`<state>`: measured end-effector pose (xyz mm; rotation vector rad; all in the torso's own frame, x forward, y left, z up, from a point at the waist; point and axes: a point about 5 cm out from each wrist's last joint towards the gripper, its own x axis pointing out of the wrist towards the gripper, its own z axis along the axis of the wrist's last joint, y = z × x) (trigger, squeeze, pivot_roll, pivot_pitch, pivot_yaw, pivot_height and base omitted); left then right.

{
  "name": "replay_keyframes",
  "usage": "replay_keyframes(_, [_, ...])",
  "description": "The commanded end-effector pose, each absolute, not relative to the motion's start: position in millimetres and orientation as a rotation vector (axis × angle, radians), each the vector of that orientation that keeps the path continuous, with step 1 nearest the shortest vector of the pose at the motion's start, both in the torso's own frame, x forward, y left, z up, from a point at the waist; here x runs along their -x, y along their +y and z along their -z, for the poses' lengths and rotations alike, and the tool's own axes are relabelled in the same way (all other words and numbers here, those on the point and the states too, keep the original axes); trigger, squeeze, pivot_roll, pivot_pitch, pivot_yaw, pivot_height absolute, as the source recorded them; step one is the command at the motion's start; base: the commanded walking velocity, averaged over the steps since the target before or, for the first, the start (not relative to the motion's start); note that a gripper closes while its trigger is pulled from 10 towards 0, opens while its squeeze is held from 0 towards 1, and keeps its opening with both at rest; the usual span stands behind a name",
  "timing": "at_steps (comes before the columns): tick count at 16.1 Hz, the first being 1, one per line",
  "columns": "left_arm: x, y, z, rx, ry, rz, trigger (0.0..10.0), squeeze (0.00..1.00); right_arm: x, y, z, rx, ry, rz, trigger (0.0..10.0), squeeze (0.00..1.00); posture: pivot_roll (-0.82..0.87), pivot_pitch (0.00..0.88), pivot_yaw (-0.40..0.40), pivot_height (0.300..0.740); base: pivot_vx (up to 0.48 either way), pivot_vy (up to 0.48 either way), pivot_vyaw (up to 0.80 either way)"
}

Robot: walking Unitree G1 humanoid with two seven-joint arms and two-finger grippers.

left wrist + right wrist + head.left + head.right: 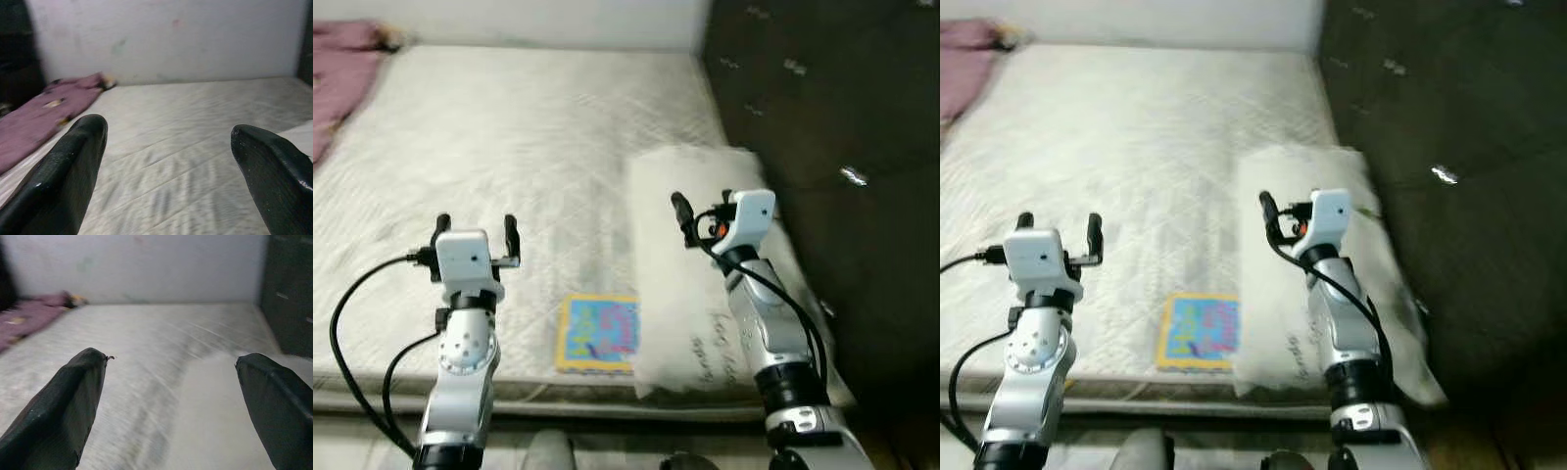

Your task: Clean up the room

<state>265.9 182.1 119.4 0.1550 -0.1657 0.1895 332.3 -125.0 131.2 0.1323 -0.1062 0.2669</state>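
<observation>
- Over the white quilted mattress point(529, 147), head views: left gripper point(476, 233) and right gripper point(701, 211) both hover spread wide, holding nothing; white pillow point(680, 264) under the right one, colourful square book point(599, 333) at the near edge, purple cloth point(337, 69) far left.
- Left wrist: black fingers point(63, 171) apart, cloth ahead.
- Right wrist: fingers point(58, 401) apart over pillow.
- Step looks like approach; next probably lower onto pillow or book.

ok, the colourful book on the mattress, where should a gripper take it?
Probably by its near edge. The colourful book lies flat on the mattress, close to the front edge, its right side against the white pillow. The left gripper, open and hovering left of it, could come in low from the front and pinch that edge.
</observation>
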Motion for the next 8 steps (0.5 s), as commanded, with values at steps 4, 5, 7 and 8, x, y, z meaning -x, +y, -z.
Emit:
replay_keyframes(4, [-267.6, 179.1, -114.5, -0.158, -0.142, -0.176, 10.0, 0.0, -327.2, -124.1, -130.6, -0.128, -0.117, -0.282, 10.0, 0.0, 0.0, 0.0, -0.002, 0.74, 0.0, 0.0, 0.0])
replay_keyframes(5, [-268.4, 178.2, -113.7, -0.158, -0.138, -0.171, 10.0, 0.0, -326.8, -124.5, -129.8, -0.116, -0.112, -0.282, 10.0, 0.0, 0.0, 0.0, -0.002, 0.74, 0.0, 0.0, 0.0])
replay_keyframes(7, [-268.9, 174.8, -109.5, -0.175, -0.114, -0.188, 10.0, 0.0, -326.6, -126.7, -128.3, -0.109, -0.108, -0.279, 10.0, 0.0, -0.01, 0.0, -0.002, 0.74, 0.0, 0.0, 0.0])
replay_keyframes(8, [-269.3, 174.3, -109.4, -0.168, -0.11, -0.204, 10.0, 0.0, -326.2, -127.1, -128.1, -0.106, -0.106, -0.28, 10.0, 0.0, -0.01, 0.0, -0.003, 0.74, 0.0, 0.0, 0.0])
